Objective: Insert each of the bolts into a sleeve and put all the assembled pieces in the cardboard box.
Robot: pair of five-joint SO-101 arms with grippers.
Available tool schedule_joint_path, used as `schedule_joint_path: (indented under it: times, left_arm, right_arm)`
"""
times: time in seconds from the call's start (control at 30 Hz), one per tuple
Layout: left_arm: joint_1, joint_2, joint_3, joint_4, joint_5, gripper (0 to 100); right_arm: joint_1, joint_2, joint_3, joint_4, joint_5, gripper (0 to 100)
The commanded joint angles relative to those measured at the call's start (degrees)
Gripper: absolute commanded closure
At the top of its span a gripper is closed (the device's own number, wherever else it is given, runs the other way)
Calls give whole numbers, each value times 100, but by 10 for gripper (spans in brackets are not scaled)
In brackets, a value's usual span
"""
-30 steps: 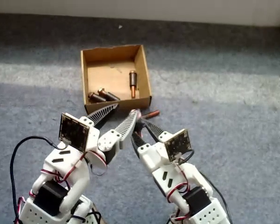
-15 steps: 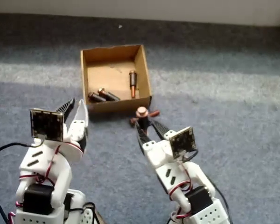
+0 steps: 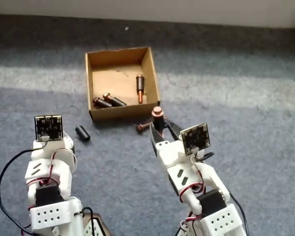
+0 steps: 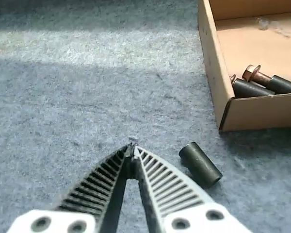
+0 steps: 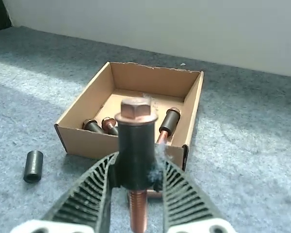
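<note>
Right gripper (image 5: 137, 162) pinching sleeved bolt (image 5: 136, 145) upright; left gripper (image 4: 132, 149) pressed together, nothing held.
The sleeved bolt is clamped across its dark sleeve by the right gripper, hex head (image 5: 136, 109) up, copper shank (image 5: 137, 218) poking out below. The cardboard box (image 5: 77, 133) is seen straight ahead of that gripper, just beyond the held piece, with three assembled pieces (image 5: 167, 121) inside. A loose bolt (image 3: 143, 126) is lying on the grey carpet (image 4: 63, 73) just beside the right gripper. A bare sleeve (image 4: 200, 164) lies just beside the left gripper, not touching it. The held piece is judged stiff metal, small but dense, and smooth enough to twist in the grip. The bolt is likely free to slide out if tipped head-down, so hold is best taken mid-sleeve, head up.
</note>
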Motion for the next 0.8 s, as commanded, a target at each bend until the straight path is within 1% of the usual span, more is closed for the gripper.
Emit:
schedule_joint_path:
  times: [0.0, 0.13, 0.27, 0.4, 0.53, 0.67, 0.77]
  left_arm:
    - [-92, -48, 207, -686, -35, 994]
    - [-92, -48, 215, -686, -35, 993]
    - [-92, -48, 215, -686, -35, 993]
    - [-92, -48, 215, -686, -35, 993]
    - [-92, -48, 224, -686, -44, 993]
    - [-92, -48, 224, -686, -62, 993]
    - [-119, -48, 224, -695, -62, 993]
  right_arm:
    - [75, 1596, -998, -901, 18, 994]
    - [75, 3495, -1956, -1930, 26, 994]
    - [75, 5429, -3213, -2457, 26, 994]
    - [75, 7134, -4462, -2607, 26, 994]
    - [84, 8505, -5543, -2607, 26, 994]
    - [127, 9490, -6264, -2563, 26, 990]
    - [189, 9921, -6563, -2431, 35, 987]
